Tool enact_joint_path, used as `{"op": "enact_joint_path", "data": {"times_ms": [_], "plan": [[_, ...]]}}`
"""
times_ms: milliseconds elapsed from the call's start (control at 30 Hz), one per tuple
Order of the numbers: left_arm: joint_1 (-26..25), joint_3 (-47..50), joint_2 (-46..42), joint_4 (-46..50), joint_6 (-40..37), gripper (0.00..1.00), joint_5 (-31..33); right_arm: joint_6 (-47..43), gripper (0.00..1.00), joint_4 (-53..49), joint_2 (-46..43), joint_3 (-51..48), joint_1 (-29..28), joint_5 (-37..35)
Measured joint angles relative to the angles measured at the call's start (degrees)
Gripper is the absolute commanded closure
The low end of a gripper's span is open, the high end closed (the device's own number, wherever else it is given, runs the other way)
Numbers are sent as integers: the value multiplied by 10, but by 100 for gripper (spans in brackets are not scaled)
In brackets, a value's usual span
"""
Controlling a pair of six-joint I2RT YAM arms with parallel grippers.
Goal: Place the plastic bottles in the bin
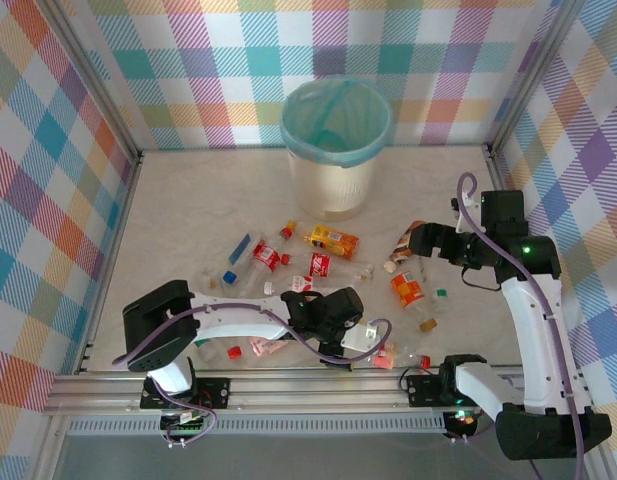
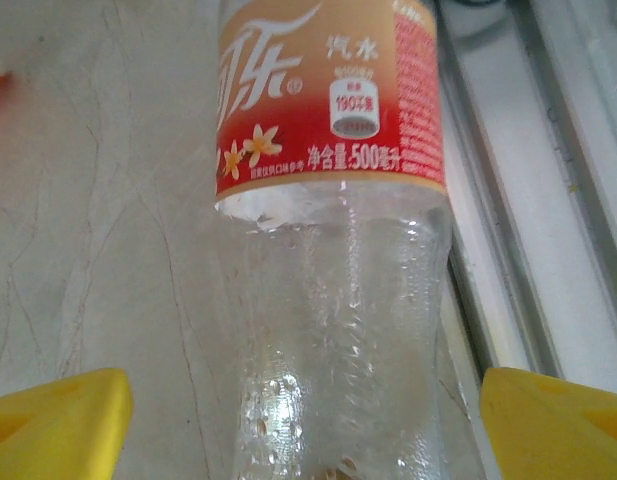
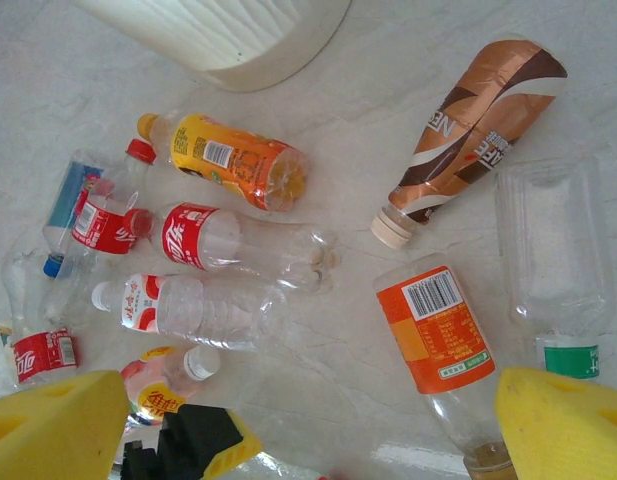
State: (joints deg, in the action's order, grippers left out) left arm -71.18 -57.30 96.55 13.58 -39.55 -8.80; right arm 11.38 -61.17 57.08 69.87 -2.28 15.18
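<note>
1. The bin (image 1: 334,190) stands upright at the middle of the table's (image 1: 188,200) far edge, with a light teal liner (image 1: 291,128) folded over its rim.
2. The bottles (image 1: 265,258) lie scattered on the table between the bin and the near edge, most on their sides and several crushed.
3. The left gripper (image 2: 308,420) is low over the near edge, a little right of the middle. Its jaws are apart, one yellow fingertip (image 2: 58,425) on each side of the peach-label bottle (image 2: 328,100), with a gap on both sides.
4. The peach-label bottle is clear below its label and lies on the table just beside the metal rail (image 2: 548,150) along the near edge.
5. The right gripper (image 3: 308,425) hovers over the right half of the table with its jaws wide apart and nothing held.
6. Under it lie the orange-label bottle (image 3: 435,335), the brown bottle (image 3: 473,120) with a cream cap, and a flattened green-label bottle (image 3: 553,250) toward the right edge.
7. Nearer the middle, the yellow bottle (image 3: 228,160) lies closest to the bin. The red-label bottle (image 3: 238,240) and a white-capped bottle (image 3: 188,305) lie side by side just beyond it, toward the near edge.
</note>
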Motion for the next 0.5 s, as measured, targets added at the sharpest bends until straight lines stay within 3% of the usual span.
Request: {"op": "enact_joint_path", "data": {"times_ms": [367,500], "plan": [[0,-27,57,18,-20,41,27,-8,5,-2,0,14,0,-14],[0,-30,56,24,-20,44,33,-16,5,-5,0,32,0,-19]]}}
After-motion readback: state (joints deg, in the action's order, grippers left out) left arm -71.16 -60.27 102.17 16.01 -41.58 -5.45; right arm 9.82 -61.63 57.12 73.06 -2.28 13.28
